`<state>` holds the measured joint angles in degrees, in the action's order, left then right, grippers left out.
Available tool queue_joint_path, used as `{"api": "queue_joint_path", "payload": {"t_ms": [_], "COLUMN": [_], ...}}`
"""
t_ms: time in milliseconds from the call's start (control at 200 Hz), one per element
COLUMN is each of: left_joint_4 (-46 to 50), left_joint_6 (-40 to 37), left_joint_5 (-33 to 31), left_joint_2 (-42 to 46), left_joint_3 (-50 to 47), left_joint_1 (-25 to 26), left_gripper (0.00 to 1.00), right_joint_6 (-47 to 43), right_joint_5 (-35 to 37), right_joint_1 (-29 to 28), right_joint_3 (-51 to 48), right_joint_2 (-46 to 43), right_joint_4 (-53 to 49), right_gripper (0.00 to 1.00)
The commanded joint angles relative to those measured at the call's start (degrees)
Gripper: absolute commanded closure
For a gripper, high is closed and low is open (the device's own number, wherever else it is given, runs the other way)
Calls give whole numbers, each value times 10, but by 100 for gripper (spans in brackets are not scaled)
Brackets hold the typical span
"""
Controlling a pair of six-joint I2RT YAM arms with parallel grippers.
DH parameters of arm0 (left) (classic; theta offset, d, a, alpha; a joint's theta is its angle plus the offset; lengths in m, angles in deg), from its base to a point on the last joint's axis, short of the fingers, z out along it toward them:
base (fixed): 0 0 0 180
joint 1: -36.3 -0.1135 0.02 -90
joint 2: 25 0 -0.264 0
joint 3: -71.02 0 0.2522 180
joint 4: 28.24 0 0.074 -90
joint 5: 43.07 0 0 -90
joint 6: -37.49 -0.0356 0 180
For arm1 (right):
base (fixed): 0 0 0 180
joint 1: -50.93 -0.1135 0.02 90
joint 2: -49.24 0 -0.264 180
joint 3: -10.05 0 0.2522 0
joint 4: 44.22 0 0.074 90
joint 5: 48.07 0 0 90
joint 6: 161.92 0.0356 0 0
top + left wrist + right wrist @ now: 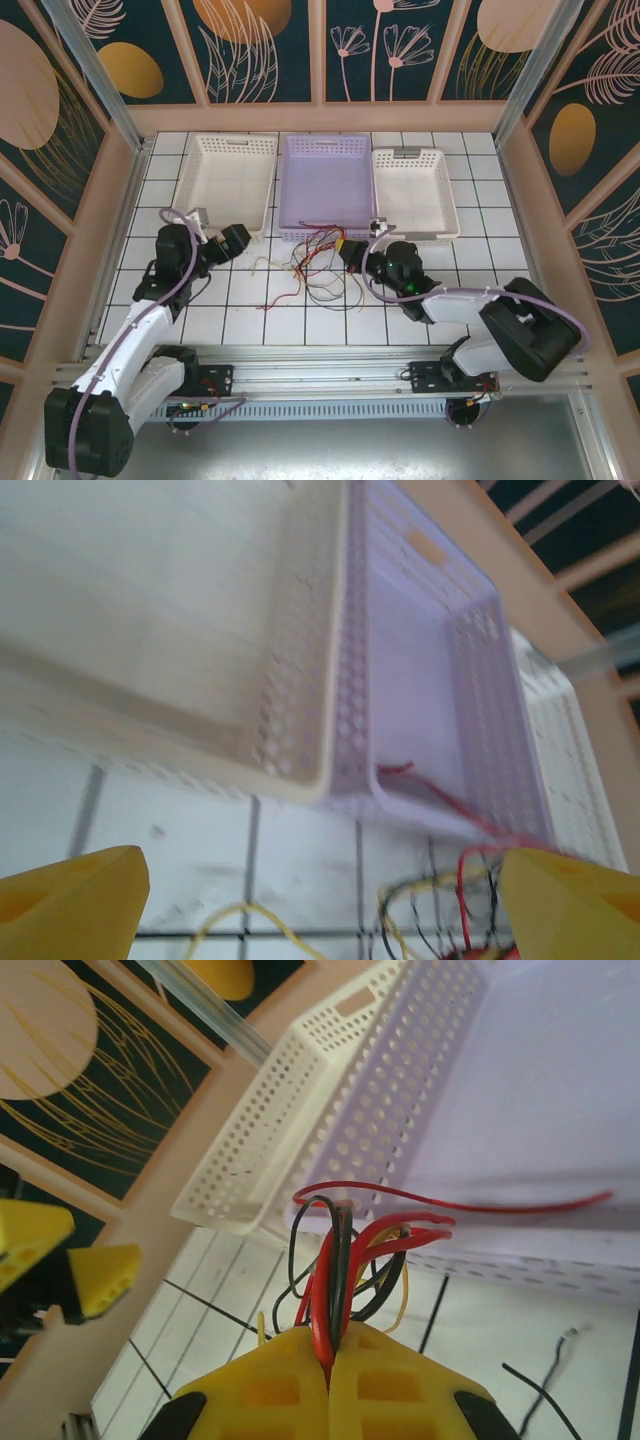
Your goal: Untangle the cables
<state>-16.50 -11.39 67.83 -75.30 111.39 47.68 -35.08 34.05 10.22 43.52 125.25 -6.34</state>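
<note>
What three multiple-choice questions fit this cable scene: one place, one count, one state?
1. Where does the tangle of cables lie? A: on the metal rail. B: on the tiles before the lilac basket. C: on the wooden ledge.
2. How many baskets stand at the back? A: three. B: two. C: four.
3. The right gripper is: A: open. B: shut, empty. C: shut on cables.
B, wires spread on tiles at its near wall; A, white baskets flank the lilac one; C, its yellow fingers pinch red, black and yellow wires.
</note>
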Motion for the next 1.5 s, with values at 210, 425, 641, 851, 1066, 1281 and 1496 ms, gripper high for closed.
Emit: {"api": "queue_joint_path", "payload": {"t_ms": [210,425,641,851,1066,1281,1496], "left_joint_4": [-145,-166,-188,-190,-223,-270,-275], "left_joint_6": [10,-10,-29,-55,-51,-37,-36], "left_joint_5": [47,46,32,2,-15,-19,-17], "left_joint_2": [-24,-72,-120,-175,-177,-166,-158], "left_joint_3": [-30,-34,-31,-9,-19,-44,-57], "left_joint_1": [142,200,268,327,339,340,340], "left_gripper": [9,10,11,18,27,46,76], "right_joint_6": [-34,-36,-31,-17,-18,-11,-6], "right_joint_5": [-40,-59,-71,-89,-87,-89,-62], "right_joint_1": [-4,-4,-4,-4,-5,-4,-2], "right_joint_3": [40,48,64,72,74,69,64], "right_joint_2": [-111,-145,-158,-172,-182,-188,-202], "right_joint_4": [-98,-120,-139,-136,-153,-152,-174], "right_gripper": [100,100,100,100,100,100,100]}}
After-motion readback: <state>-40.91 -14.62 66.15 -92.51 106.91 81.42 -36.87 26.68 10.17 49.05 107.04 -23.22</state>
